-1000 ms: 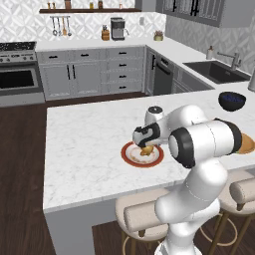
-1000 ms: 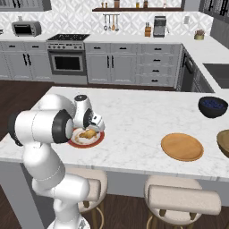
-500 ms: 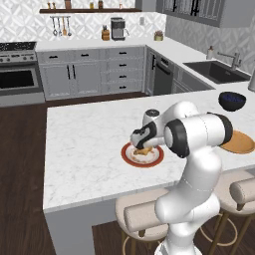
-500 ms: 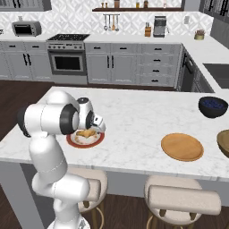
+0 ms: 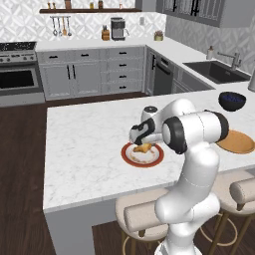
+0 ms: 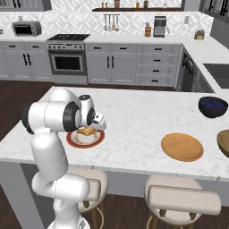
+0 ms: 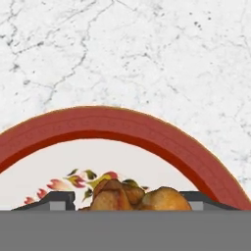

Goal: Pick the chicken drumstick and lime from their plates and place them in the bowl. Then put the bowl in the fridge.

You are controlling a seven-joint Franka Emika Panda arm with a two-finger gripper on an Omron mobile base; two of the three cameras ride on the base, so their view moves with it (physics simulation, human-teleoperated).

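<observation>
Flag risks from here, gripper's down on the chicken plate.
1. The drumstick sits between the fingertips of the gripper, and it is lumpy and tapered; an off-centre squeeze might let it slip or roll.
2. The fingers are low over the red-rimmed plate; pressing further could tip or shove it.
3. The wooden plate lies along the counter, so a low carry could clip it.

Robot arm (image 5: pixel 191 164): glossy white rounded segments, dark grey joint rings. Black-and-white hand behind the claw (image 5: pixel 142 145), which ends in two small dark fingertips (image 7: pixel 49 202).
</observation>
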